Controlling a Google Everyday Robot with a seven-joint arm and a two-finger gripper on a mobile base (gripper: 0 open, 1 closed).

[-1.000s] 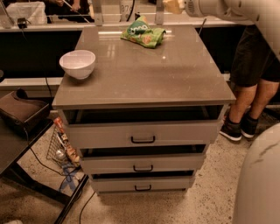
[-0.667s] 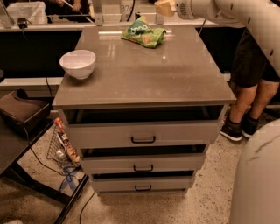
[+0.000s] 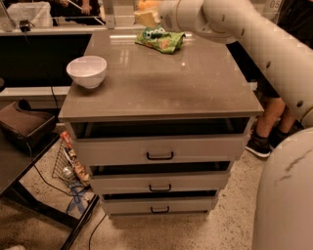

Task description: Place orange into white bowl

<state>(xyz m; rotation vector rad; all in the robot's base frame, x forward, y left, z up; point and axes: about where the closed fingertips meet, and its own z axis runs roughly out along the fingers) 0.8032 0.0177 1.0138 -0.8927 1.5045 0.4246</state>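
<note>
**Fingers (image 3: 143,18) pinch the orange at the cabinet's far edge**

The fingers are closed on the orange (image 3: 146,5). The fruit shows as a bright patch right at the top of the view, only partly in sight, with one pale finger pad just below it. The gripper (image 3: 145,12) hangs above the back edge of the cabinet top (image 3: 161,88), off the surface, at the end of the white arm (image 3: 244,34) that reaches in from the right.

Just beside and below the gripper lies a green snack bag (image 3: 161,39), flat on the back part of the grey top. The white bowl (image 3: 87,71) stands upright near the left edge of the same top, well apart from the orange and the bag. Nothing can be seen inside it.

Under the top are three drawers. The top drawer (image 3: 160,149), the middle drawer (image 3: 160,183) and the bottom drawer (image 3: 160,205) each carry a dark handle, and a dark gap shows above each front.

On the speckled floor to the left, a wire basket (image 3: 68,166) leans by the cabinet, with a dark bag (image 3: 24,122) on a low surface beyond it. To the right stands a person (image 3: 266,136) in dark shoes, and the robot's white body (image 3: 288,195) fills the lower right corner.
</note>
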